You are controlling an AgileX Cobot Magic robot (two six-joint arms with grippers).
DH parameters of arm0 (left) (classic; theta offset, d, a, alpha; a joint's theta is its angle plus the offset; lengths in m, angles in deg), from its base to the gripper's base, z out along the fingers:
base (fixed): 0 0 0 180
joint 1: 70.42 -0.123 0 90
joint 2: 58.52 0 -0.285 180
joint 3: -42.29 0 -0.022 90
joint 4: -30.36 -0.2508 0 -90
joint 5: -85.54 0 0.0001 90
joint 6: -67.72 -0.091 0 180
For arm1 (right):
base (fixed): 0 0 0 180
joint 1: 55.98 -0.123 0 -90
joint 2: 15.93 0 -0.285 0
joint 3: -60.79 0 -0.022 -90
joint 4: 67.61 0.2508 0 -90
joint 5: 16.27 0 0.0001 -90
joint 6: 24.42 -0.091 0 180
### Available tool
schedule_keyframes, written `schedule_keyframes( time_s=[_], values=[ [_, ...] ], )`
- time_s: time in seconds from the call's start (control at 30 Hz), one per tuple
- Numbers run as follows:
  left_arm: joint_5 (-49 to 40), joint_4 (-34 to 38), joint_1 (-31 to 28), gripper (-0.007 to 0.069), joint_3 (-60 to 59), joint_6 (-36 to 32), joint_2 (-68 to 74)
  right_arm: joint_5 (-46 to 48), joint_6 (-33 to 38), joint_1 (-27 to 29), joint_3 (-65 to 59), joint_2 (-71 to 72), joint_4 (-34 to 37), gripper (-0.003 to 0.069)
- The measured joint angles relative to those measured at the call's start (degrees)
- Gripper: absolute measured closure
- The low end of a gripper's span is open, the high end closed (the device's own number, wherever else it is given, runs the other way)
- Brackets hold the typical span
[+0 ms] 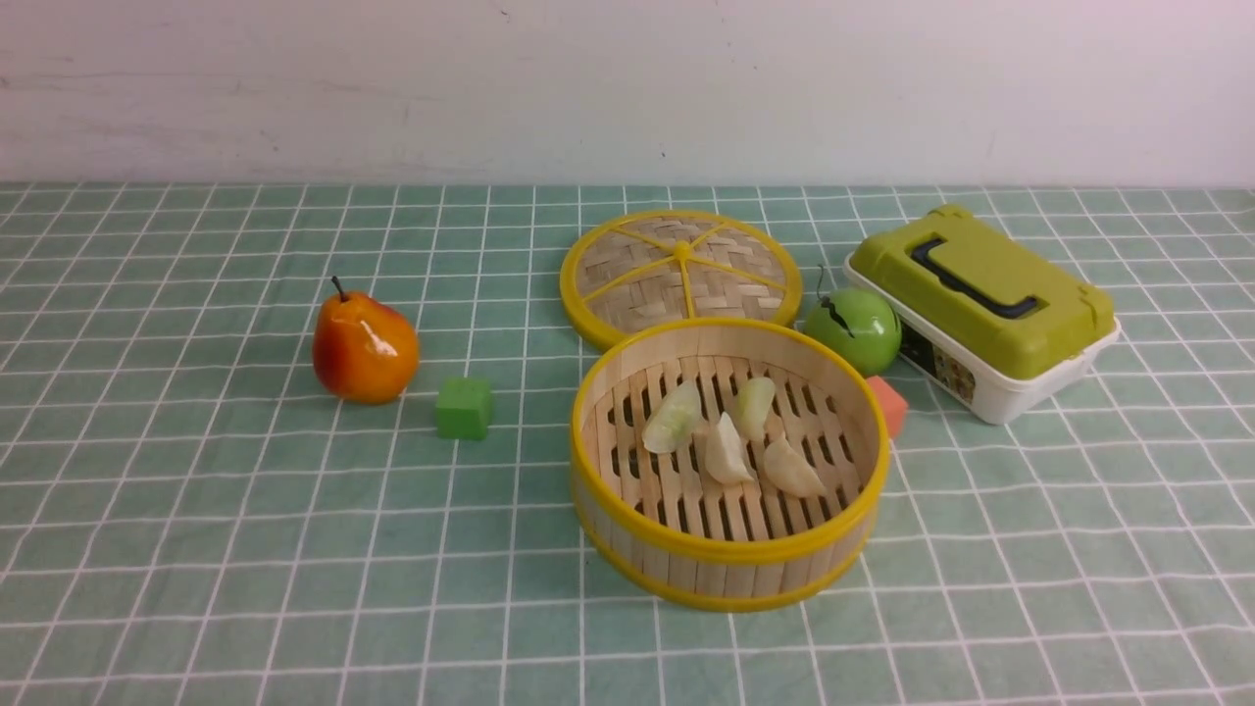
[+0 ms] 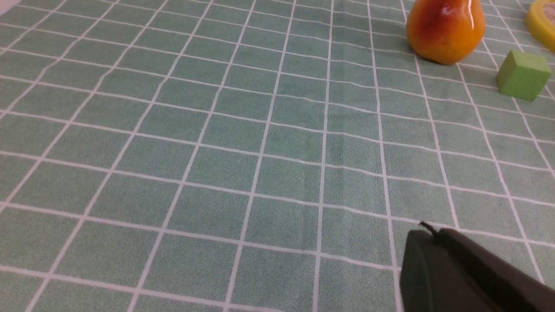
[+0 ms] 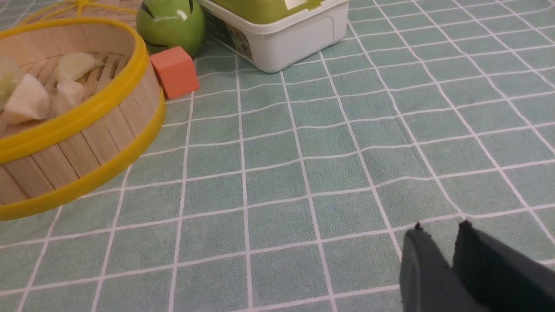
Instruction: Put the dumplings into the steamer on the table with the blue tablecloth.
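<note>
- Where the front view looks forward over the counter (image 1: 196,549), four dumplings (image 1: 726,449) lie inside the steamer (image 1: 730,549), all on its slatted floor, clustered near the middle.
- Steamer: one, round, light wood wall, yellow rims, standing on the blue tablecloth (image 1: 1029,549) right of centre.
- Lid (image 1: 680,273): one, flat, woven, yellow-rimmed, lying just behind the steamer.
- Apple (image 1: 853,329): one, green, behind the steamer's right side; one orange cube (image 1: 890,404) just beside the steamer's right wall.
- Box (image 1: 982,309): one, white with a green handled cover, right of the apple.
- Pear (image 1: 364,347): one, orange-red, well left of the steamer; one green cube (image 1: 464,407) between pear and steamer.
- Front view: no arm or pincer in it.
- Left wrist view: left pincer (image 2: 427,232) with its dark tips pressed together, gripping nothing, over bare cloth; pear and green cube lie beyond it.
- Right wrist view: right pincer (image 3: 440,232) with a narrow gap between its tips, nothing in it, over bare cloth, well apart from the steamer; three dumplings clearly seen over the rim, a fourth cut by the frame edge.
- Nothing stands between the right pincer and the steamer.
</note>
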Motion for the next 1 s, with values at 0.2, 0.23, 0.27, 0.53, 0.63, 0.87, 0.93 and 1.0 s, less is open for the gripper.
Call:
schedule_keyframes(
  time_s=[0.2, 0.23, 0.27, 0.53, 0.63, 0.87, 0.93, 1.0],
  values=[
    [0.0, 0.0, 0.0, 0.0638, 0.0, 0.0, 0.0, 0.0, 0.0, 0.0, 0.0, 0.0, 0.0, 0.0533],
    [0.0, 0.0, 0.0, 0.0638, 0.0, 0.0, 0.0, 0.0, 0.0, 0.0, 0.0, 0.0, 0.0, 0.0532],
    [0.0, 0.0, 0.0, 0.0638, 0.0, 0.0, 0.0, 0.0, 0.0, 0.0, 0.0, 0.0, 0.0, 0.0531],
    [0.0, 0.0, 0.0, 0.0638, 0.0, 0.0, 0.0, 0.0, 0.0, 0.0, 0.0, 0.0, 0.0, 0.0523],
    [0.0, 0.0, 0.0, 0.0638, 0.0, 0.0, 0.0, 0.0, 0.0, 0.0, 0.0, 0.0, 0.0, 0.0519],
    [0.0, 0.0, 0.0, 0.0636, 0.0, 0.0, 0.0, 0.0, 0.0, 0.0, 0.0, 0.0, 0.0, 0.051],
    [0.0, 0.0, 0.0, 0.0635, 0.0, 0.0, 0.0, 0.0, 0.0, 0.0, 0.0, 0.0, 0.0, 0.051],
    [0.0, 0.0, 0.0, 0.0634, 0.0, 0.0, 0.0, 0.0, 0.0, 0.0, 0.0, 0.0, 0.0, 0.051]
  ],
)
